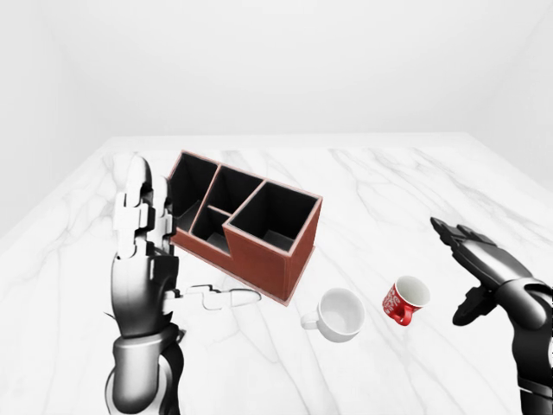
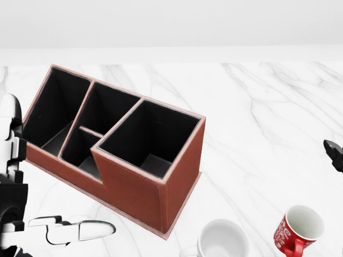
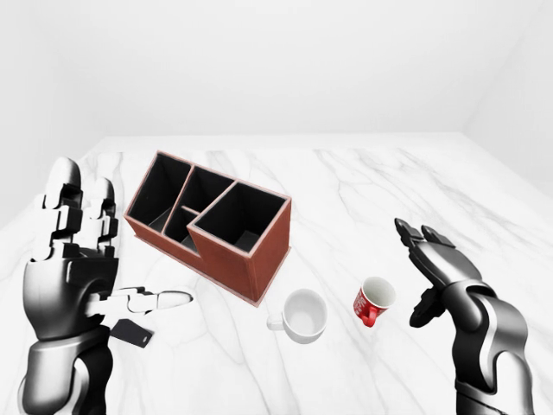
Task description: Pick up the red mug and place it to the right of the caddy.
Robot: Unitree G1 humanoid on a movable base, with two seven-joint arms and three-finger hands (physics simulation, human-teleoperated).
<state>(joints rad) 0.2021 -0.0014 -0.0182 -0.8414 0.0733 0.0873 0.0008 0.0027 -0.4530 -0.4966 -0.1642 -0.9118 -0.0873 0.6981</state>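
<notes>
- Step in hand, as I judge it: the approach. The red mug [image 1: 406,301] is not yet grasped; nothing touches it.
- Right hand [image 3: 436,259] hangs at the right of the right-eye view, just right of the mug and a little above it, clear of it. Fingers spread apart and extended, palm turned toward the mug, holding nothing.
- Left hand [image 3: 73,259] stands raised at the left edge of the right-eye view, fingers upright and apart, thumb pointing toward picture centre. Empty, well apart from the mug; no part in this step by the look of it.
- Red mug: lower right of centre in the eye views, bottom right corner of the head view. It sits on the marble table [image 1: 389,190] tilted, mouth facing up and to the right. White inside, white lettering on the red wall, handle low on the side toward the bottom of the frame.
- White mug [image 1: 339,314] lies just left of the red one, between it and the caddy [image 1: 246,220]; near, not touching as far as I can tell.
- Caddy: reddish-brown box with dark compartments, left of centre, set at an angle.
- Next move calls for, in my judgement: lowering the right hand over the mug body and closing round it, allowing for the tilt and keeping off the white mug. The goal spot right of the caddy is near where the mugs now sit, so the carry would be short.
</notes>
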